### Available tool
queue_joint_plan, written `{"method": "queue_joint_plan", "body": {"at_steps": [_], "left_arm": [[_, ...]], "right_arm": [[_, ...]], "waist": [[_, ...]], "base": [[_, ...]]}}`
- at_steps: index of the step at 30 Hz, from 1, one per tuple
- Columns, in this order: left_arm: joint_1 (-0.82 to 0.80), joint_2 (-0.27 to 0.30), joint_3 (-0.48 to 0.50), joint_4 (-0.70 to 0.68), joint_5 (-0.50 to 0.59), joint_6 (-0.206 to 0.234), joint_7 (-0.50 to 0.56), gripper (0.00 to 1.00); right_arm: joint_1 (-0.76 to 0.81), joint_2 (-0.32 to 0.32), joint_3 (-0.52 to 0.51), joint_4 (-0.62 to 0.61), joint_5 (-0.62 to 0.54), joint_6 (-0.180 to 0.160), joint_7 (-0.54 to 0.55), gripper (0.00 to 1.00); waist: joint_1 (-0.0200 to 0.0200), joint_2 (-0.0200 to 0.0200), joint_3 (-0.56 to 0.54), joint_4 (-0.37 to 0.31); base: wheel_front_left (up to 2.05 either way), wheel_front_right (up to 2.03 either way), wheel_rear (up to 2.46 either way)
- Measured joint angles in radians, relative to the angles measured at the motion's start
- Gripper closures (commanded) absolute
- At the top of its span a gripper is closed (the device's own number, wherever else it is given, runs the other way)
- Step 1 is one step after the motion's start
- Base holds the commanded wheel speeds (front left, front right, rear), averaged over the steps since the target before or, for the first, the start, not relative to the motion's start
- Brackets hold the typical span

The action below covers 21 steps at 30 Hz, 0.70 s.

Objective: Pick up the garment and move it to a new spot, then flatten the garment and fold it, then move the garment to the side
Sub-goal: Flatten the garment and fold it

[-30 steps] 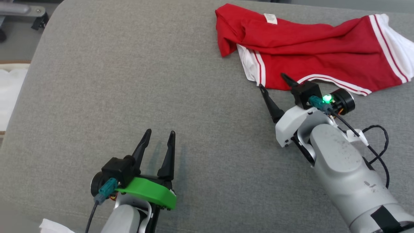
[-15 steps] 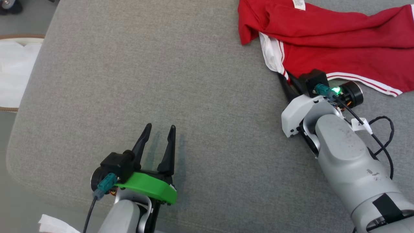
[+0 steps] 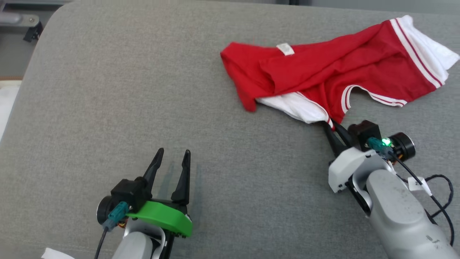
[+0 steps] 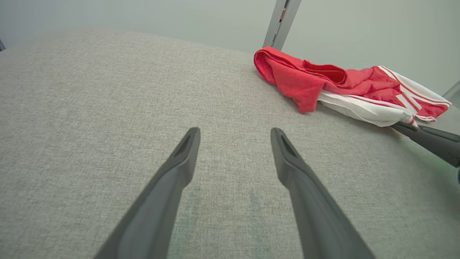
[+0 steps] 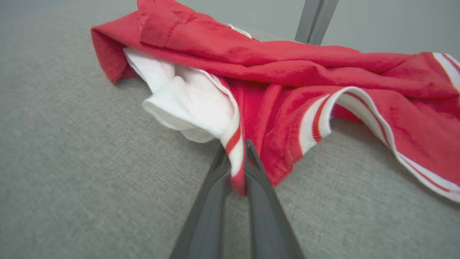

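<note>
From my head, I see a grey woven cushion [image 3: 107,90] spreading almost from edge to edge. Its rounded corner is at the upper left, with a strip of floor [image 3: 14,54] beyond it. The garment [image 3: 323,72], red with white striped trim, lies on the cushion's far right part. Its long axis runs across the view, from a folded red end on the left up to a white-banded end on the right, and a small white label [image 3: 285,49] sits near its far edge. My right gripper [image 3: 330,126] is clenched on a striped corner of the garment's near edge, which comes to a point toward me. My left gripper [image 3: 174,151] has its fingers spread and holds nothing; it is by the cushion's near edge, with open grey weave across the whole left half. Along my left wrist, the two spread fingers frame plain cushion. The garment lies up to the right, well apart, with a pale wall [image 4: 143,14] and a slanting metal post [image 4: 282,21] behind the far edge. Along my right wrist, my fingers meet on the red-and-white hem band [image 5: 235,154]. White fabric bunches to its left, red folds stretch away to the right, and open cushion lies on either side below.
</note>
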Motion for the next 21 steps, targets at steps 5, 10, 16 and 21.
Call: {"method": "queue_joint_plan", "body": {"at_steps": [5,10,16,21], "left_arm": [[0.028,0.0,0.006,0.004,0.012,0.0,0.0,0.0],[0.054,0.0,-0.003,0.003,0.018,0.0,0.0,0.0],[0.063,0.0,-0.022,0.002,0.022,0.0,0.0,0.0],[0.059,0.0,-0.041,-0.003,0.025,0.0,0.0,0.0]], "right_arm": [[0.106,-0.051,-0.016,-0.067,0.032,0.0,0.0,1.0],[0.2,-0.091,-0.044,-0.097,0.056,0.0,0.0,1.0],[0.253,-0.097,-0.099,-0.119,0.055,0.0,0.0,0.0],[0.259,-0.081,-0.144,-0.179,0.054,0.0,0.0,0.0]], "waist": [[0.0,0.0,-0.049,-0.047],[0.0,0.0,-0.093,-0.089],[0.0,0.0,-0.119,-0.131],[0.0,0.0,-0.12,-0.15]], "base": [[0.0,0.0,0.0],[0.0,0.0,0.0],[0.0,0.0,0.0],[0.0,0.0,0.0]]}}
